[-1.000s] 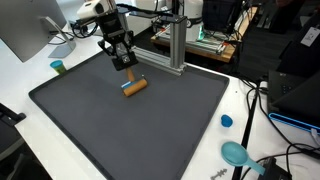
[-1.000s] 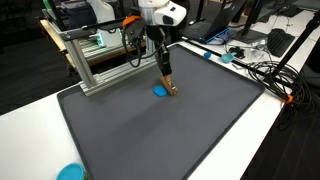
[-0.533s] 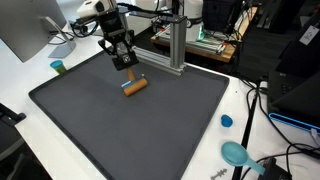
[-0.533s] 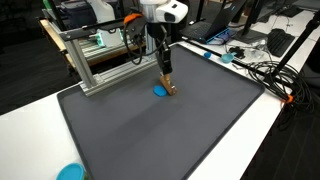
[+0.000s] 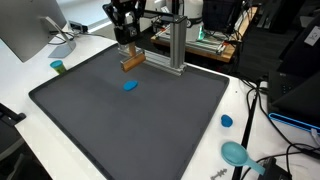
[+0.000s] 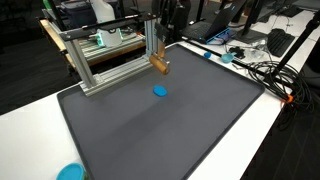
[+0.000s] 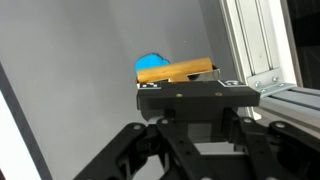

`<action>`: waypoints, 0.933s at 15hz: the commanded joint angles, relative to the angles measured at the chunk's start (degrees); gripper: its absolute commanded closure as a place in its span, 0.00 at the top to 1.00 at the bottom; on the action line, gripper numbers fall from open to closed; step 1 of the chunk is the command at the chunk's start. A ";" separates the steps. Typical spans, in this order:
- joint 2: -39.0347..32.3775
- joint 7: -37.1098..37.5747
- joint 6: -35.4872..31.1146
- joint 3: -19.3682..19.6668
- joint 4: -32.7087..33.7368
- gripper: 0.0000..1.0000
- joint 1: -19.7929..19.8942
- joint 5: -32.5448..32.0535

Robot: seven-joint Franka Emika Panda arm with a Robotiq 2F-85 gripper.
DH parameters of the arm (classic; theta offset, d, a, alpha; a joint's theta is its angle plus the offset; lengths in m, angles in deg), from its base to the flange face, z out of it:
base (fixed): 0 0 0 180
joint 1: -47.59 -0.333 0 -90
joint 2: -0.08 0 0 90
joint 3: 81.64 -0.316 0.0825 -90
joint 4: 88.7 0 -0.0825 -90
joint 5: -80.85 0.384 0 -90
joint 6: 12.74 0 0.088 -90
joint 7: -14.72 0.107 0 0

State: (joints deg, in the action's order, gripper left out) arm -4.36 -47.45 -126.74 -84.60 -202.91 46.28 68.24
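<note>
Wooden roller (image 7: 180, 70) lies crosswise in my claw (image 7: 188, 84), right in front of the wrist camera. The jaws are about half open on its middle, and both ends stick out past them. Just beyond the roller in that view I can make out part of a blue disc (image 7: 150, 64) on the dark mat (image 7: 80, 60), with the aluminium frame (image 7: 265, 60) along the right side.

In an exterior view, nearest the camera, a teal bowl-like thing (image 5: 236, 153) rests on the white desk (image 5: 238, 105) by the corner of the mat. A little farther back a small blue cap (image 5: 226, 121) lies just off the mat's edge.

Farther in, the blue disc (image 5: 129, 86) lies flat on the mat by itself. The roller (image 5: 132, 62) hangs in the air above it, slightly tilted and touching neither disc nor mat. My claw (image 5: 129, 54) grips it from above. In both exterior views the roller is close in front of the aluminium frame (image 5: 175, 45), which stands at the mat's far edge.

Off to the far side, a small green-topped cup (image 5: 58, 67) stands on the desk beside the mat, and a monitor (image 5: 25, 30) rises behind it.
</note>
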 commanded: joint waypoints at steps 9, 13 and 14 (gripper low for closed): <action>-14.39 13.75 0.37 -0.31 9.96 0.22 -2.39 -5.88; -16.42 20.21 -2.41 0.37 10.67 0.22 -2.69 -10.92; -16.68 20.93 -1.82 0.37 11.04 0.22 -2.54 -11.46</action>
State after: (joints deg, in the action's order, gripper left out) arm -20.35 -29.92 -129.30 -85.01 -193.85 44.26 60.05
